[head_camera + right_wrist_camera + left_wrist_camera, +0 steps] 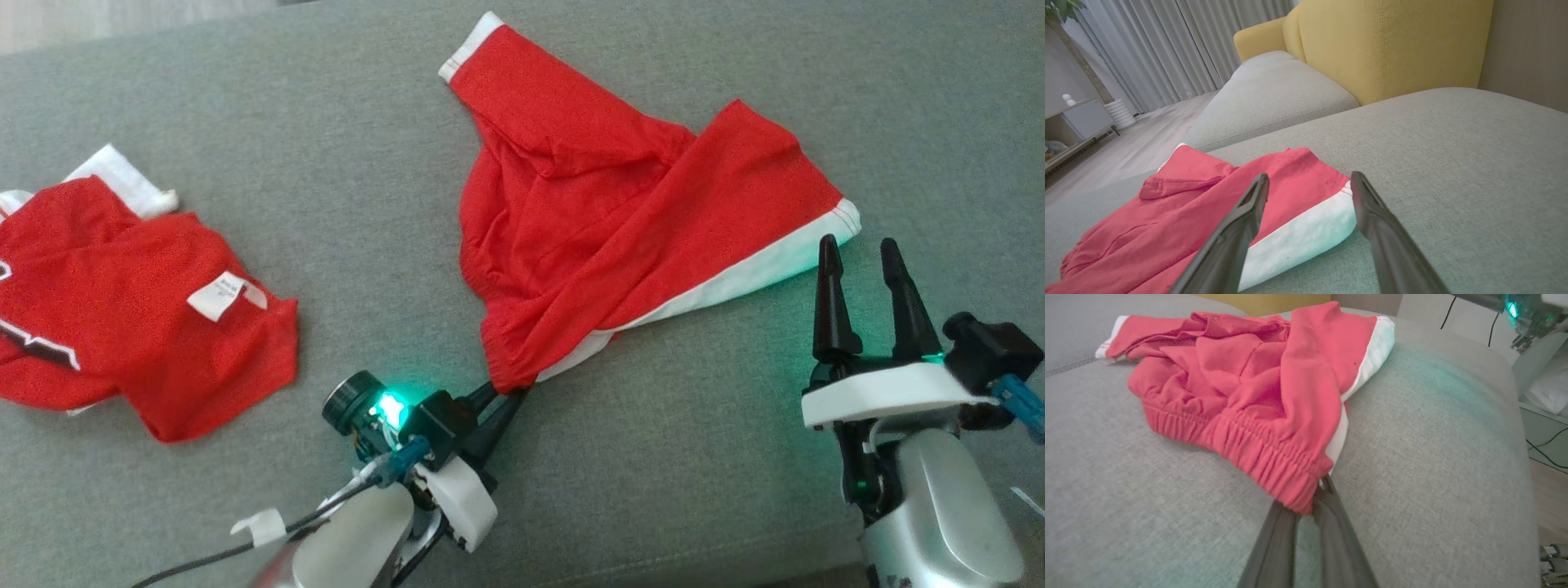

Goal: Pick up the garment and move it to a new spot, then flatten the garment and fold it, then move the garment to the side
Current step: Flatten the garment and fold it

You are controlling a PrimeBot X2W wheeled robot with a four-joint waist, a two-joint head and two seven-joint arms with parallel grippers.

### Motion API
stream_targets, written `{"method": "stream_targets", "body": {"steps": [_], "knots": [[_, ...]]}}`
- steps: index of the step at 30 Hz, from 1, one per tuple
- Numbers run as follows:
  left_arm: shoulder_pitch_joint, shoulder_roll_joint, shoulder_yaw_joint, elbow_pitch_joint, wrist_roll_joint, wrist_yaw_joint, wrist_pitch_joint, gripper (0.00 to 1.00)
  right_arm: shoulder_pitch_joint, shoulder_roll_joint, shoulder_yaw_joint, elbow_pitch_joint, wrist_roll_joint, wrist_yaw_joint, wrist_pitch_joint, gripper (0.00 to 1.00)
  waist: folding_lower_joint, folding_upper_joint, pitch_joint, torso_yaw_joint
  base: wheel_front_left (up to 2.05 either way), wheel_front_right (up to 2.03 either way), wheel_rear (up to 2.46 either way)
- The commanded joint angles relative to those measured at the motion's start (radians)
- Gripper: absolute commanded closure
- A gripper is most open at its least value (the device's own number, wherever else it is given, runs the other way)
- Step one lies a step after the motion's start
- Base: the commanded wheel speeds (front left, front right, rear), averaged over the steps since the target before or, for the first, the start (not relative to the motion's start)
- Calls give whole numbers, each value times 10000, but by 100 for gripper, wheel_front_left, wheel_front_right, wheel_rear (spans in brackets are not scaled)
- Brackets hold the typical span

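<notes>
Garment [620,212], a pair of red shorts with white trim, is gripped at one end of its gathered elastic waistband [1265,457] by the left gripper [510,398]. The two dark fingers of that gripper are pressed together, with a bunch of red fabric pinched between their tips. From the pinched corner, the shorts are spread across the grey cushion [694,490], away from the robot and towards its right. The cloth is crumpled and creased, and one leg is folded across the other. The far leg ends in a narrow white cuff near the top of the head view.

The right gripper [857,253] is held at the lower right with its fingers spread wide, and nothing is grasped between them. Its tips are placed just beside the white hem band [759,273] at the right corner of the shorts. In the right wrist view, that white corner is seen in the gap between the two fingers. Whether either finger touches the cloth cannot be told.

A second red garment [122,318] is heaped on the same cushion at the far left, well apart from the shorts, with a white label [219,296] turned upward. A yellow backrest [1392,45] is seen beyond the cushion.
</notes>
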Motion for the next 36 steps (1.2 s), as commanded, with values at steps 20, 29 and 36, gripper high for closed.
{"method": "stream_targets", "body": {"steps": [20, 29, 36], "knots": [[24, 175, 672, -1392, -90, 632, -335, 100, -1859, -34, -1544, 3137, -2011, -7, 1554, 0, -1, 0, -458, 1002, 0, 0, 0], [76, 284, 713, -1549, -82, 650, -337, 100, -2049, -33, -1382, 3604, -2255, -7, 1336, 100, -1, 0, -447, 884, 0, 0, 0], [161, 398, 747, -1412, -177, 655, -338, 100, -1952, -33, -1301, 3395, -2287, -7, 1040, 100, -1, 0, -664, 689, 0, 0, 0]]}}
